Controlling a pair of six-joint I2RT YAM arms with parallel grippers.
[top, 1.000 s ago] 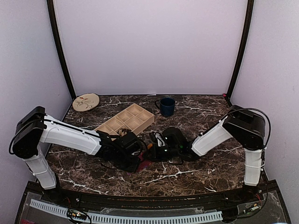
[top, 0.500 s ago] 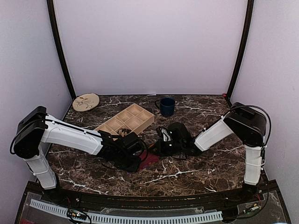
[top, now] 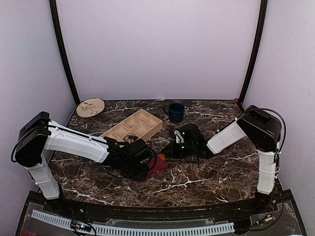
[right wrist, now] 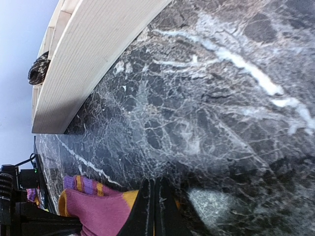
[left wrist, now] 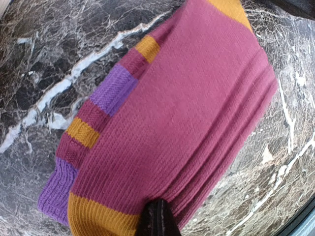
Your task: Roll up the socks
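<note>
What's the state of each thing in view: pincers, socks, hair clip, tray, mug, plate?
left pincer, shut on striped sock
right pincer, shut, holding end of striped sock
striped sock, folded over, edge pinched
brown hair clip, lying in tray
tray, lying level
mug, upright
plate, lying flat
</note>
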